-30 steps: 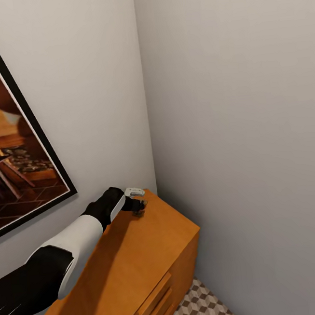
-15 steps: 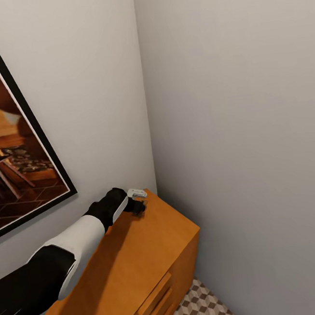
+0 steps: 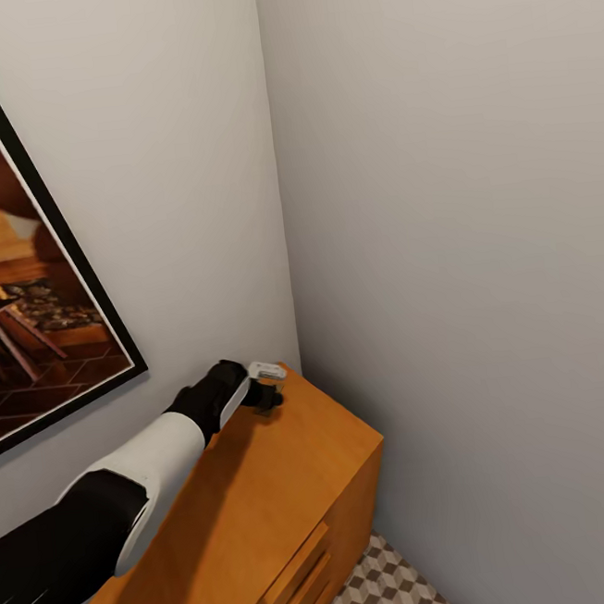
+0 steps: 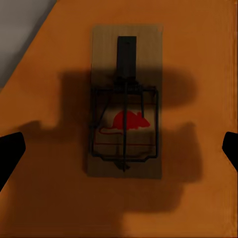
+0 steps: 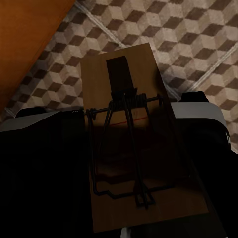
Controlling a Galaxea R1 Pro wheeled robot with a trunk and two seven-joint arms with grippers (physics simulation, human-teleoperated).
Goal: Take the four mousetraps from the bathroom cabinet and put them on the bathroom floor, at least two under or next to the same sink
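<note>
The left end effector (image 4: pixel 119 148) hovers spread wide over a mousetrap (image 4: pixel 125 101) lying flat on the cabinet (image 3: pixel 257 493), centred between its fingers. Descend straight, then close across the wooden slab's narrow width.

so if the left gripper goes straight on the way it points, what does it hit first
Most likely the mousetrap lying flat on the cabinet top: it sits centred between the open left gripper fingertips. How near it is cannot be told.
</note>
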